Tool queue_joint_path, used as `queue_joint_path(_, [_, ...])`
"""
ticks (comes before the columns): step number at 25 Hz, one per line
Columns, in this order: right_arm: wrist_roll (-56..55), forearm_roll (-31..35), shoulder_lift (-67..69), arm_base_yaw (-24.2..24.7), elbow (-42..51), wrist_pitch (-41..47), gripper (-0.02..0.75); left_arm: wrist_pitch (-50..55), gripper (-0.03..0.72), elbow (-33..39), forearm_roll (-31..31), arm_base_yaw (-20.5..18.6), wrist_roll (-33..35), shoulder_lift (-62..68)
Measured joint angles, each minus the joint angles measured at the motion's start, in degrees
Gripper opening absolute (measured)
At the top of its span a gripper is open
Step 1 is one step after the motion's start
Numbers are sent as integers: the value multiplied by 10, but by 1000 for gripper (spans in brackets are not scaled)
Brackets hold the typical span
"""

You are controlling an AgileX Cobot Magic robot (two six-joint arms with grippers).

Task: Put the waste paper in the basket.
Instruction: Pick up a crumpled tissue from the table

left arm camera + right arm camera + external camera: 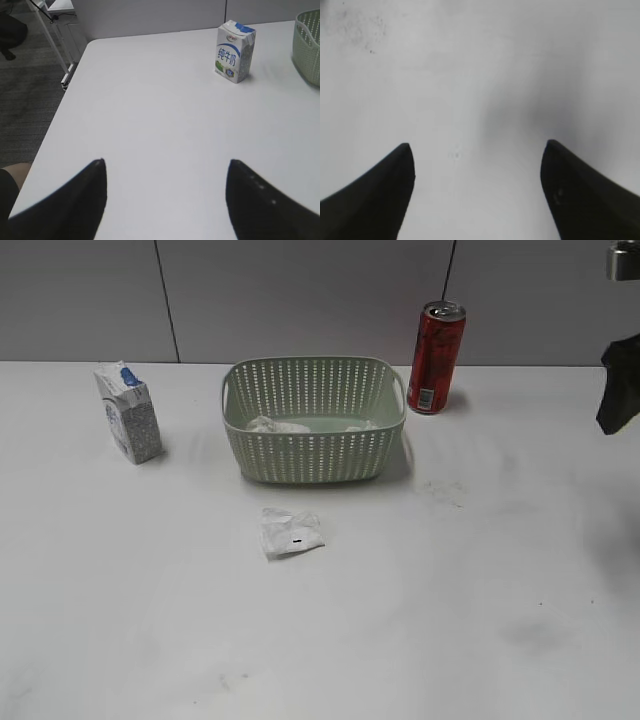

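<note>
Basket (315,455): set upright on the table (480,620), between the carton (128,412) and the red can (436,343); white paper (277,425) is seen lying inside it, at least two scraps by the look of it.
Wad (290,532): one small crumpled scrap with a tiny black mark is left on the table, just in front of the basket and apart from it, touched by nothing.
Left gripper (167,192): jaws are spread wide with nothing between them; it is held over bare table near the left edge, with the carton and a corner of the basket ahead. It is not seen in the exterior view.
Right gripper (477,180): jaws are likewise spread wide and empty, over bare, faintly smudged table; only a dark part of the arm is seen at the right edge of the exterior view, well apart from the wad.
Step in hand: the last scrap is judged still to be fetched; neither gripper is near it.
Next move: one gripper would need to be brought over the wad, lowered with jaws astride it, closed, then carried over the basket rim and released.
Care: the wad is thin and low, so the fingertips would have to be brought close to the table.
</note>
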State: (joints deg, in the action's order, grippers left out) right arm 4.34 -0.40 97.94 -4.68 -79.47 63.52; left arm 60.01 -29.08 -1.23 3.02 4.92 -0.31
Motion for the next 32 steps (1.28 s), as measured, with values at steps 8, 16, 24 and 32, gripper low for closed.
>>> queue_joint_path(8, [-19, 9, -219, 0, 309, -142, 593, 0, 544, 0, 0, 0, 0, 0])
queue_joint_path(16, [-22, 14, -420, 0, 500, -155, 593, 0, 544, 0, 0, 0, 0, 0])
queue_joint_path(24, [-23, 39, -644, 0, 545, -107, 592, 0, 544, 0, 0, 0, 0, 0])
queue_joint_path(32, [-23, 39, -862, 0, 551, -98, 592, 0, 544, 0, 0, 0, 0, 0])
